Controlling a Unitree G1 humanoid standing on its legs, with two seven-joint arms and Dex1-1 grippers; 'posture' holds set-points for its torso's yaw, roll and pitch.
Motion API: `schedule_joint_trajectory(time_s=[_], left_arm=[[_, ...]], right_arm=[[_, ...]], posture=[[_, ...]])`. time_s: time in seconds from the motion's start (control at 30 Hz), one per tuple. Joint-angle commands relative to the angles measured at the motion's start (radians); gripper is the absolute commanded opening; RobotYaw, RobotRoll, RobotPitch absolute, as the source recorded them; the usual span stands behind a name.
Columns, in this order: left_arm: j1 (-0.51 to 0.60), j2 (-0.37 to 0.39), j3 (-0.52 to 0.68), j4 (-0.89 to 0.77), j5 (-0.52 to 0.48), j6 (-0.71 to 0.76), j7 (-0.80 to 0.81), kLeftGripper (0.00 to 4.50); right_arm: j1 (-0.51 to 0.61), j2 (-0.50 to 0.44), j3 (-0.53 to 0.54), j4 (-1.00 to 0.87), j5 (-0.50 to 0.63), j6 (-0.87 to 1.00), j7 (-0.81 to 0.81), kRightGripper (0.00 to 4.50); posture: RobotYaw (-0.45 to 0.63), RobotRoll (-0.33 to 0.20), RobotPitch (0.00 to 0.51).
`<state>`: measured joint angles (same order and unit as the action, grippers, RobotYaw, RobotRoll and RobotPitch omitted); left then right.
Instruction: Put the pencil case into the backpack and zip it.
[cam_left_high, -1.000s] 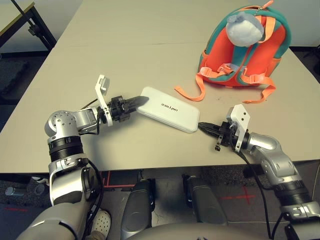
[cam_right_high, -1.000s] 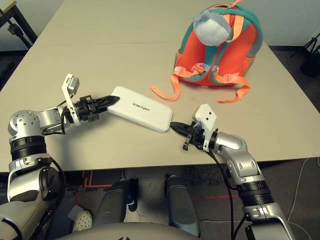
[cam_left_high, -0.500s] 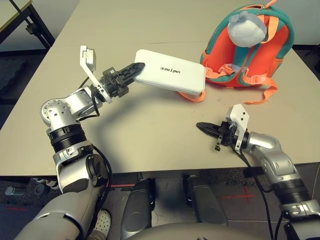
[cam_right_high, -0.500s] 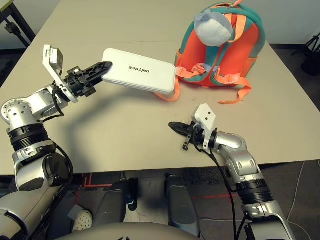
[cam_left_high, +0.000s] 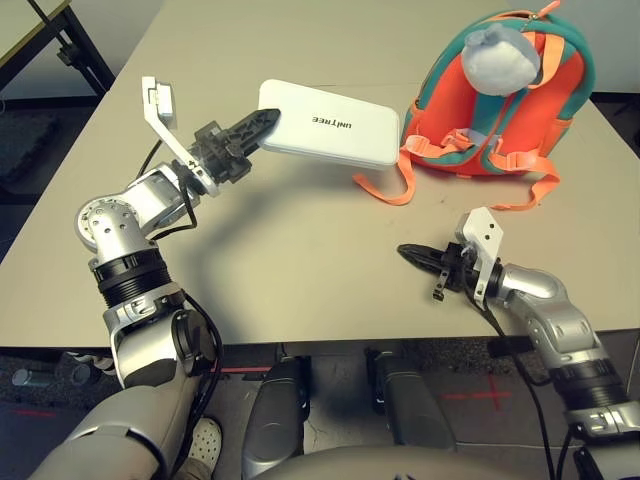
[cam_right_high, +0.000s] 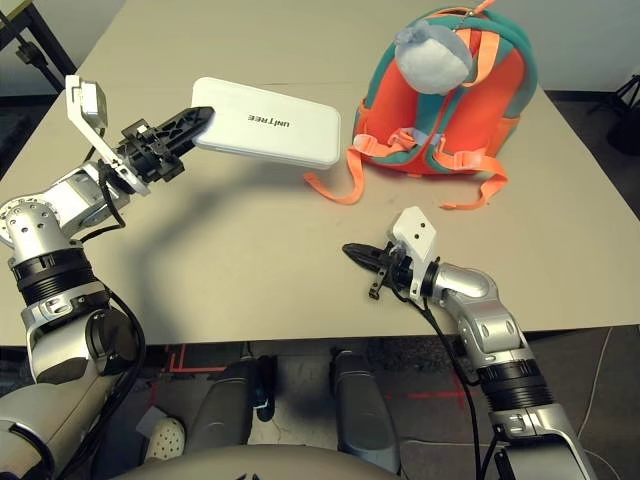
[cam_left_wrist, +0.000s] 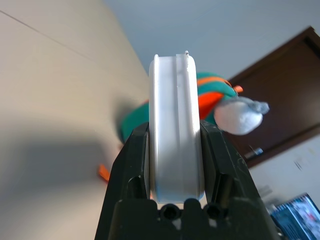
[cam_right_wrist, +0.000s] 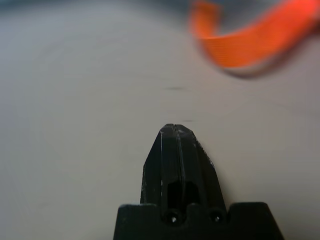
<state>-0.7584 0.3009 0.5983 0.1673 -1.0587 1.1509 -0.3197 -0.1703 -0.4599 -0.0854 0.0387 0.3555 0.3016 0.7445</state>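
Observation:
The white pencil case (cam_left_high: 330, 125) is held flat in the air above the table, and my left gripper (cam_left_high: 262, 124) is shut on its left end; the left wrist view shows the case (cam_left_wrist: 175, 140) edge-on between the two fingers. The orange and teal backpack (cam_left_high: 515, 100) lies at the far right of the table with its straps up and a grey-white plush charm (cam_left_high: 497, 58) on top. Its zipper opening cannot be seen. The case's right end hangs just left of the backpack. My right gripper (cam_left_high: 404, 251) rests low over the table near the front, shut and empty.
A loose orange strap (cam_left_high: 385, 190) trails from the backpack toward the middle of the table. A dark table frame (cam_left_high: 60, 45) stands off the table's far left corner. The beige table (cam_left_high: 250, 250) has bare surface between the two arms.
My left gripper has lifted the pencil case off the table and carried it up and away toward the backpack. The right arm has stayed almost in place.

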Motion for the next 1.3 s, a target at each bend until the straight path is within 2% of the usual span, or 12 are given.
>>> schedule_joint_trajectory(time_s=[0.03, 0.2, 0.33, 0.47, 0.6, 1.03, 1.3], left_arm=[[0.006, 0.0, -0.006, -0.022, -0.012, -0.042, 0.009, 1.36], [-0.009, -0.012, 0.001, 0.016, -0.022, -0.078, 0.026, 1.36], [-0.008, -0.016, -0.011, 0.024, -0.017, -0.098, 0.027, 1.36], [-0.006, -0.013, -0.02, 0.028, -0.019, -0.11, 0.028, 1.36], [-0.002, -0.009, -0.031, 0.03, -0.016, -0.118, 0.028, 1.36], [-0.001, 0.002, -0.054, 0.028, -0.007, -0.143, 0.034, 1.36], [0.004, 0.007, -0.049, 0.012, -0.014, -0.152, 0.049, 1.36]], right_arm=[[-0.011, 0.033, -0.086, -0.034, 0.064, 0.059, -0.092, 0.95], [-0.132, 0.121, -0.278, -0.066, 0.255, 0.169, -0.279, 2.86], [-0.182, 0.101, -0.328, -0.107, 0.356, 0.266, -0.31, 4.45], [-0.218, 0.054, -0.358, -0.135, 0.422, 0.344, -0.338, 4.5], [-0.262, 0.014, -0.372, -0.111, 0.434, 0.36, -0.36, 4.5], [-0.444, 0.027, -0.251, 0.244, 0.224, 0.143, -0.304, 4.5], [-0.545, 0.061, -0.226, 0.496, 0.121, -0.039, -0.269, 4.5]], posture=[[-0.11, 0.0, 0.183], [-0.13, 0.0, 0.174], [-0.14, 0.0, 0.167], [-0.14, 0.0, 0.166], [-0.14, 0.0, 0.166], [-0.12, 0.0, 0.167], [-0.1, 0.0, 0.165]])
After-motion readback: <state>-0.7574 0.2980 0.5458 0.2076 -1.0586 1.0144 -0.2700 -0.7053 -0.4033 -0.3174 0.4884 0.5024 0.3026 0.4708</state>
